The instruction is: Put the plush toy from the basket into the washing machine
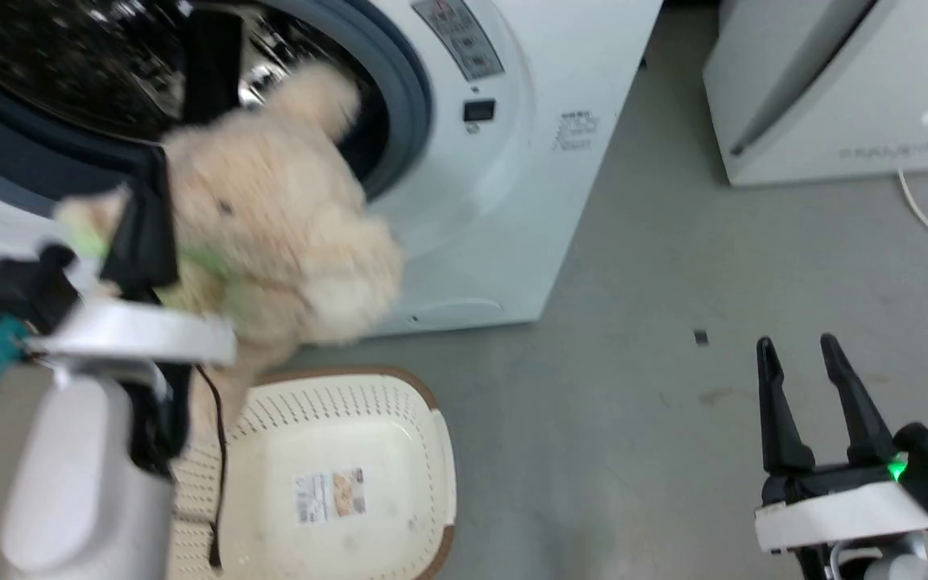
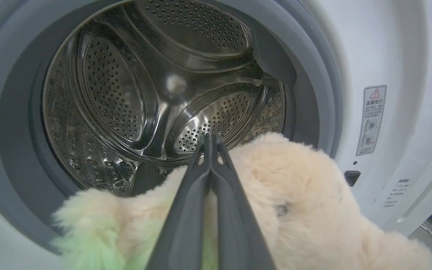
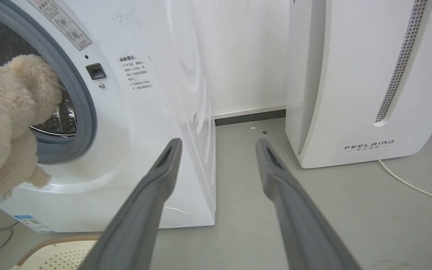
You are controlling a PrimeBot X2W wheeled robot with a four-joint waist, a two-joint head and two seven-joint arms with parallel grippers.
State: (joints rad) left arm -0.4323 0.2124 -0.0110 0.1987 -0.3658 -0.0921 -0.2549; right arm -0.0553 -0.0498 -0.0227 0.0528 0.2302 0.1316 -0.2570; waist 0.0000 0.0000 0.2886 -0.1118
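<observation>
Left: the left gripper (image 2: pixel 211 139), fingers pressed together, is pinching the plush toy (image 1: pixel 287 234) at the washing machine (image 1: pixel 504 201) porthole, above the basket (image 1: pixel 440 451). In the head view the toy's long axis is running lower left to upper right, one limb pointing drumward. Right: the right gripper (image 1: pixel 802 350) is hanging spread and empty over the grey floor (image 1: pixel 673 403), below a white appliance (image 1: pixel 834 89).

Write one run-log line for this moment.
left gripper: shut on plush toy | plush toy: out of basket, at washing machine porthole | right gripper: open
</observation>
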